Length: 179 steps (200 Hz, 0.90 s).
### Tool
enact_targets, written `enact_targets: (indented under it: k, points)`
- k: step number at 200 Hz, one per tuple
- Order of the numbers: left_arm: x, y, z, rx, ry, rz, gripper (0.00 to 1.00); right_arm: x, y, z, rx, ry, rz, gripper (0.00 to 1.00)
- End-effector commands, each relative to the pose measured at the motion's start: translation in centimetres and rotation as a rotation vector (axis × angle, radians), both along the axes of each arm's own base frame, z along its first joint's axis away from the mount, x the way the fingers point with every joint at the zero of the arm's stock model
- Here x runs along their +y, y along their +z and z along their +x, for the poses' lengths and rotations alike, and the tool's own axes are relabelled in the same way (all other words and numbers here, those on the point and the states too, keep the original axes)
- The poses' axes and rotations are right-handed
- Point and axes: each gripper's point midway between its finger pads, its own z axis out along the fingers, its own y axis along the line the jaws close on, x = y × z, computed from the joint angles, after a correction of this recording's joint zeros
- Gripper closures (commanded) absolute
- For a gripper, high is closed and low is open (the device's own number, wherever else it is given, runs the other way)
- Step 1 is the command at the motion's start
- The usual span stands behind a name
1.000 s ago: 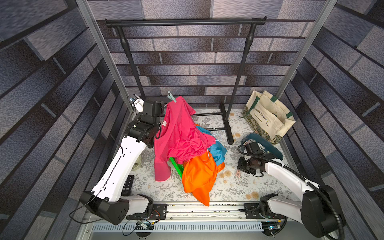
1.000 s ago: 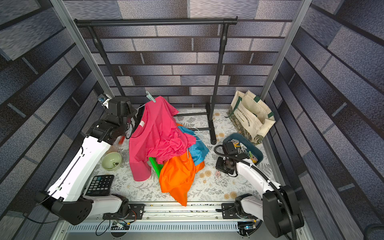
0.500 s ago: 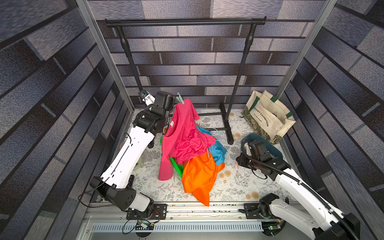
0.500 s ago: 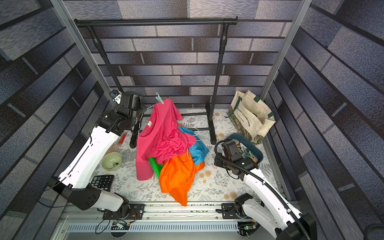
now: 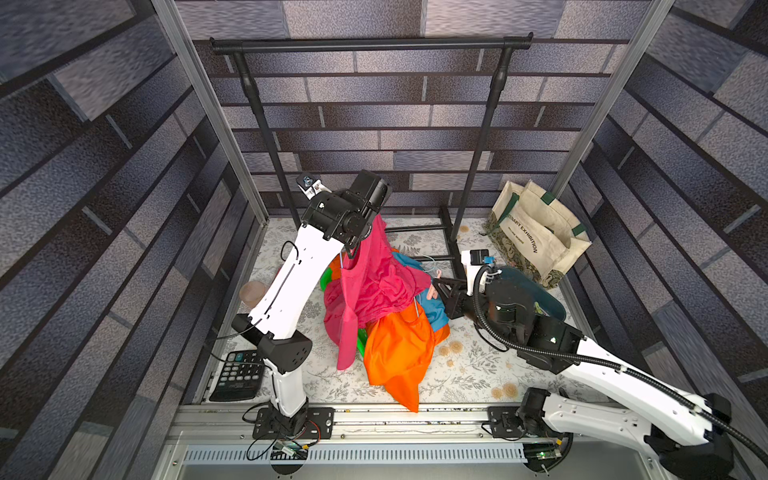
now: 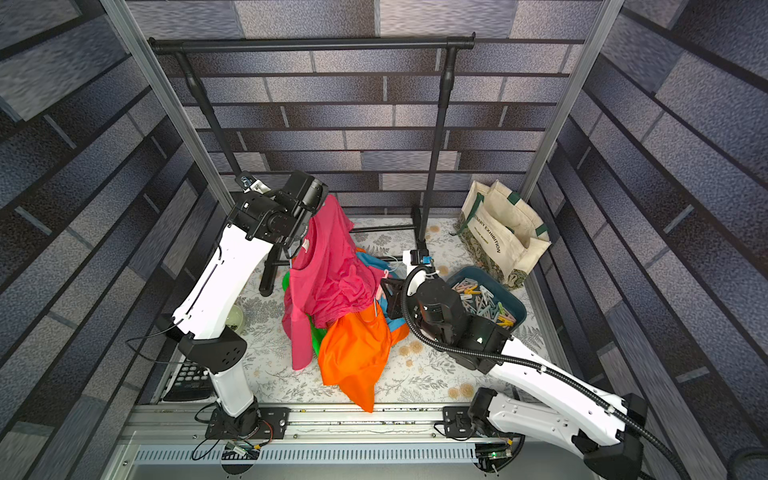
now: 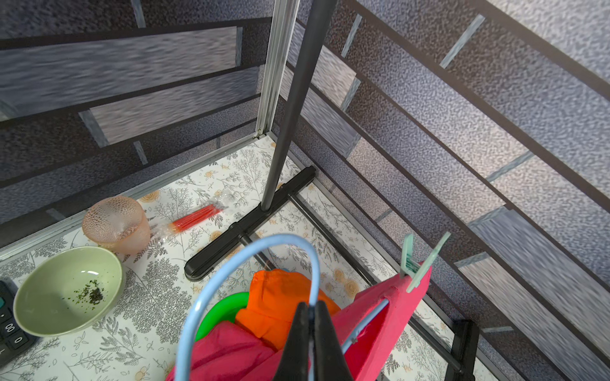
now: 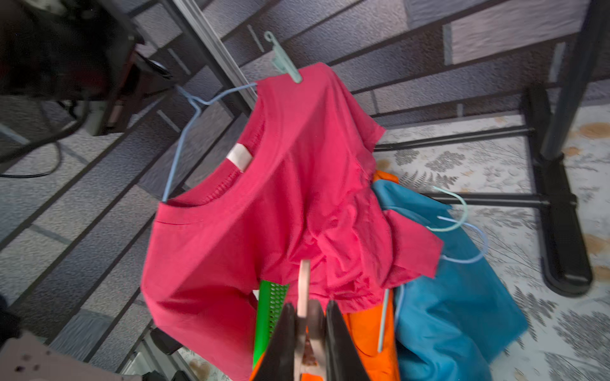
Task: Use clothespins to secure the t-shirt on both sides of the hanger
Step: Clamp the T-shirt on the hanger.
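Plastic and spring-loaded, the pale pink clothespin (image 8: 303,283) pinched between the right fingers (image 8: 280,343) should be light and stiff but slick. It is probably best squeezed on its tail ends so that the mouth gapes, and it could twist or pop free if pressed off-centre. The left fingers (image 7: 295,339) are closed on the pale blue wire hanger (image 7: 251,240) near the base of its hook, holding it up above the back left part of the counter (image 5: 465,374). Such thin wire will likely swing and flex under a push.

The pink t-shirt (image 8: 297,184) is soft and limp, draped on the hanger with its lower half bunched on a heap (image 5: 399,353) of orange and blue garments. A mint green clothespin (image 8: 284,62) already grips one shoulder; the other shoulder shows none. The spare clothespins (image 6: 482,299), in pastel colours, lie in a dark bin (image 6: 520,311) at the counter's right edge.
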Motion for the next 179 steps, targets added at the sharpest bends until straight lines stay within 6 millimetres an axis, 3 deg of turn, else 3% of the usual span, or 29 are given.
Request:
enact_targets:
  k: [1,19,25,50,106,142,179]
  points:
    - [1.8,-0.2,-2.1,0.054,0.086,0.043,1.00,2.5,5.7,-0.3,-0.178,-0.012,0.109,1.00]
    - [1.3,-0.5,-1.7,0.073,0.078,0.039,1.00,4.9,5.9,-0.8,-0.225,0.005,0.081,1.00]
    - [1.1,-0.7,-1.6,0.077,0.075,0.031,1.00,5.5,7.4,-1.0,-0.245,0.006,0.103,1.00]
    - [0.7,-1.1,-1.7,0.084,0.074,0.011,1.00,8.1,7.2,-0.6,-0.271,0.009,0.079,1.00]
    - [0.5,-0.2,-2.1,0.055,0.061,0.040,1.00,11.9,7.1,0.7,-0.301,0.018,0.024,1.00]
    - [0.2,0.1,-2.1,0.047,0.048,0.046,1.00,14.3,5.7,1.3,-0.288,0.040,-0.029,1.00]
    - [-0.1,0.2,-2.1,0.044,0.032,0.043,1.00,15.0,3.6,2.0,-0.282,0.021,-0.089,1.00]
